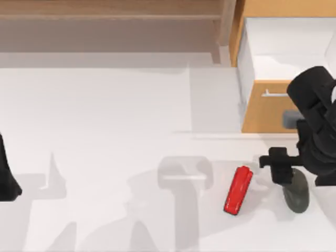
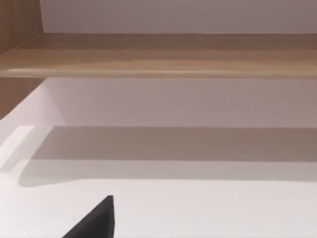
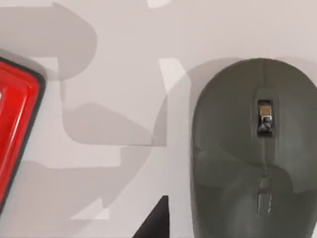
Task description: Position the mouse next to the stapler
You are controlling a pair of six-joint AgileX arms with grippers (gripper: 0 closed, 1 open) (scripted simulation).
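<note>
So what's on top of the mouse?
The right gripper hangs over the mouse, hiding its far end in the top view. The stapler lies apart, beside it.

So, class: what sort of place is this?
Probably a rendered office desk: a white table carrying a stapler and a mouse, beside a wooden drawer cabinet.

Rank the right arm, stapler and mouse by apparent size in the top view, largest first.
1. Right arm, though it sits nearer the camera.
2. Stapler.
3. Mouse, partly hidden by the arm, so its place against the stapler is unsure.
</note>
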